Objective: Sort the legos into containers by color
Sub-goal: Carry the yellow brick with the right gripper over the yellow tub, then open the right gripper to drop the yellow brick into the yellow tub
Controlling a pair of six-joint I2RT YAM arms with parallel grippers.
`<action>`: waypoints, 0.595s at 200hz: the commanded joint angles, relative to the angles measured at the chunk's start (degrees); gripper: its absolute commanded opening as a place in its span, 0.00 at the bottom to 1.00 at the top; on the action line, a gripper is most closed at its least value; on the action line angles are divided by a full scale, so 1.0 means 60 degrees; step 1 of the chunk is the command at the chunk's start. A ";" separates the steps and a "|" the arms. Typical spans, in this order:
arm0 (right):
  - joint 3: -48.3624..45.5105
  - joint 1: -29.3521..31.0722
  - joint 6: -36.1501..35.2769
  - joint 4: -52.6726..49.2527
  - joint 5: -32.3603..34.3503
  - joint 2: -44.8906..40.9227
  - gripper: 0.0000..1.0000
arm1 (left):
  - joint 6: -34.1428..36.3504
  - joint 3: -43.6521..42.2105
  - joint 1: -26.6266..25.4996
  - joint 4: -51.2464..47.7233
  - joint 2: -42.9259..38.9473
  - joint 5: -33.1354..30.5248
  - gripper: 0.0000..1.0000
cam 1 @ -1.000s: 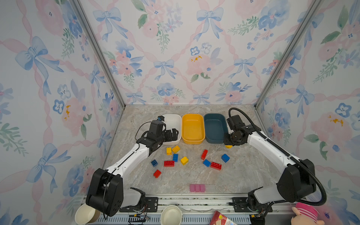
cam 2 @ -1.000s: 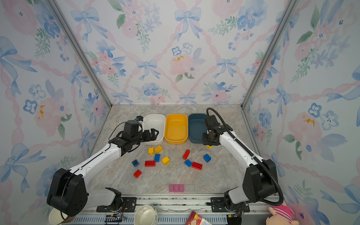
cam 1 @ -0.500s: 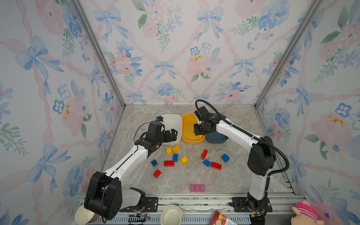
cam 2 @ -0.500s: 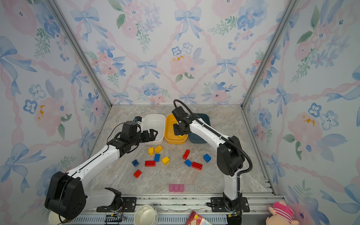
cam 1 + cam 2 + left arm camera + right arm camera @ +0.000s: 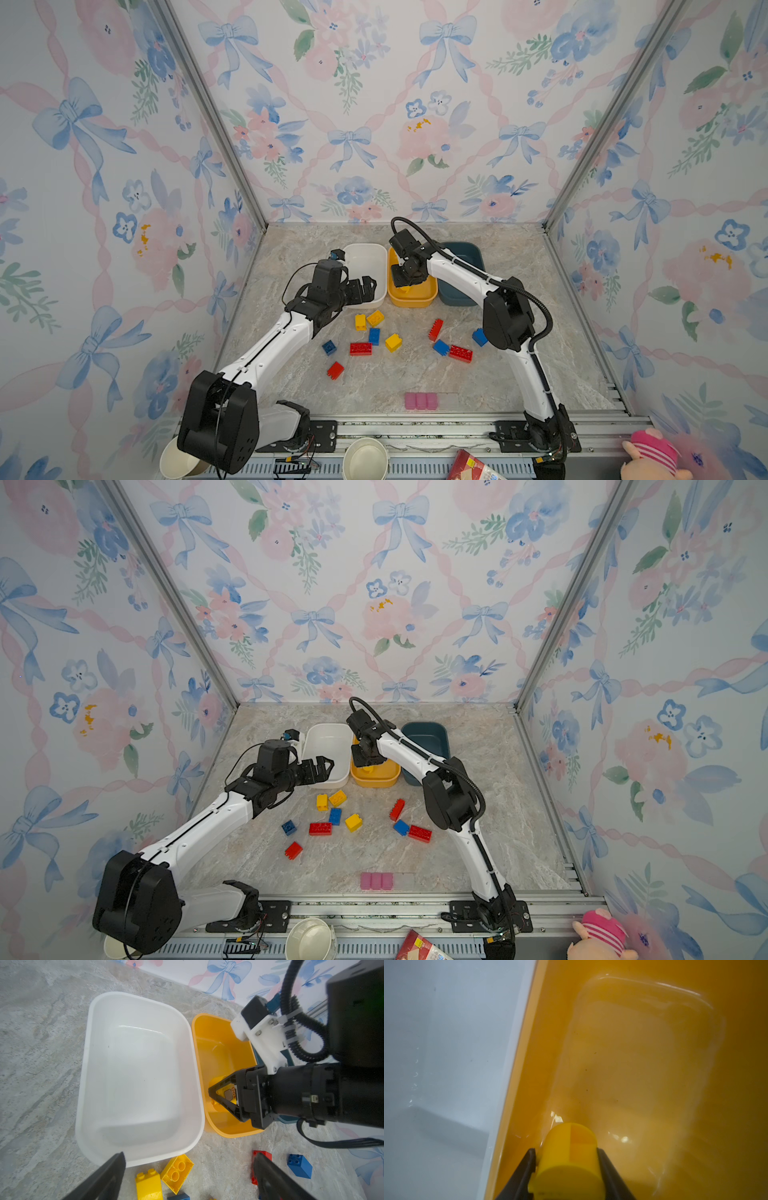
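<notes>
Three containers stand side by side at the back: white (image 5: pixel 365 249), yellow (image 5: pixel 411 301) and dark teal (image 5: pixel 465 253). My right gripper (image 5: pixel 405 282) (image 5: pixel 566 1150) reaches down inside the yellow container, shut on a yellow lego (image 5: pixel 566 1163) just above its floor. My left gripper (image 5: pixel 365 289) (image 5: pixel 189 1157) hangs open over the white container's near rim, above two yellow legos (image 5: pixel 176 1169). Loose legos lie on the floor in front: yellow (image 5: pixel 393 342), blue (image 5: pixel 374 336), red (image 5: pixel 360 348) and several more.
A pale-pink segmented strip (image 5: pixel 420 401) lies near the front edge. Paper cups (image 5: pixel 365 459) and a plush toy (image 5: pixel 652 455) sit below the front rail. Floral walls close in the left, back and right sides.
My right arm swung left from beside the teal container to the yellow one with the yellow lego, and now dips into it. The left arm has hardly moved.
</notes>
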 commanded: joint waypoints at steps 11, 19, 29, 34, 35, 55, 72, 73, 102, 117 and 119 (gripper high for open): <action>0.0179 -0.0087 0.0006 -0.0365 -0.0076 0.0084 0.34 | -0.0106 -0.0095 0.0080 0.0059 -0.0135 0.0074 0.98; 0.0106 -0.0081 -0.0003 -0.0330 -0.0071 0.0017 0.39 | -0.0101 -0.0080 0.0099 0.0058 -0.0105 0.0075 0.98; 0.0021 -0.0088 -0.0009 -0.0296 -0.0071 -0.0086 0.45 | -0.0104 -0.0066 0.0096 0.0059 -0.0094 0.0079 0.98; -0.0016 -0.0095 -0.0019 -0.0291 -0.0069 -0.0142 0.46 | -0.0108 -0.0066 0.0091 0.0059 -0.0074 0.0074 0.98; -0.0024 -0.0103 -0.0019 -0.0284 -0.0076 -0.0156 0.47 | -0.0108 -0.0059 0.0091 0.0060 -0.0076 0.0074 0.98; -0.0159 -0.0098 -0.0060 -0.0278 -0.0062 -0.0418 0.50 | -0.0136 -0.0037 0.0091 0.0057 -0.0076 0.0074 0.98; -0.0320 -0.0109 -0.0092 -0.0262 -0.0040 -0.0709 0.53 | -0.0151 -0.0037 0.0091 0.0061 -0.0087 0.0089 0.98; -0.0330 -0.0109 -0.0092 -0.0262 -0.0039 -0.0725 0.53 | -0.0151 -0.0037 0.0098 0.0061 -0.0089 0.0089 0.98; -0.0675 -0.0123 -0.0106 -0.0272 0.0001 -0.1294 0.58 | -0.0166 -0.0050 0.0101 0.0053 -0.0110 0.0106 0.98; -0.1030 -0.0125 -0.0084 -0.0222 0.0041 -0.1759 0.58 | -0.0179 -0.0049 0.0091 0.0047 -0.0150 0.0113 0.98; -0.1087 -0.0125 -0.0079 -0.0209 0.0047 -0.1815 0.58 | -0.0184 -0.0051 0.0091 0.0058 -0.0150 0.0117 0.98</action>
